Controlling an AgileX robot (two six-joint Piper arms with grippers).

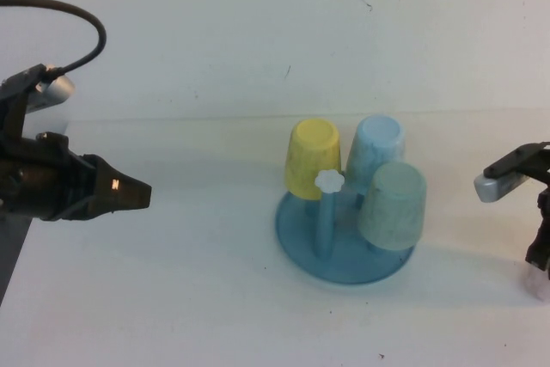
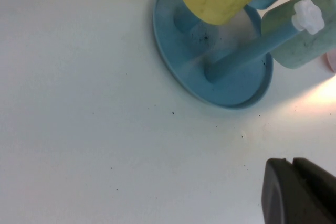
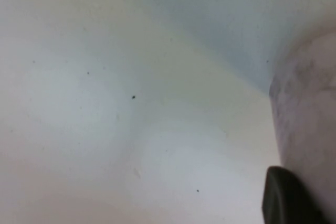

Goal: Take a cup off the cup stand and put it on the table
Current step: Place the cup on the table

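— A white counter [image 1: 172, 298] under a plain pale wall [image 1: 215, 23]. The blue cup stand [image 1: 344, 251] sits mid-counter with a yellow cup [image 1: 312, 159], a pale blue cup [image 1: 375, 148] and a green cup [image 1: 394, 205] on it.

— And the pink cup [image 3: 307, 129]?

— From above it is only a sliver at the counter's right edge, under the right gripper [image 1: 539, 259]. That wrist camera shows it close up, but I cannot tell whether it is gripped. The left gripper [image 1: 142, 195] hovers at the left, fingers pressed together, holding nothing.

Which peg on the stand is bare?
Between the left gripper at far left and the right gripper at the right edge stands the cup stand. Its front peg is bare: only it shows a white flower knob, while the others hold a yellow cup, a blue cup and a green cup.
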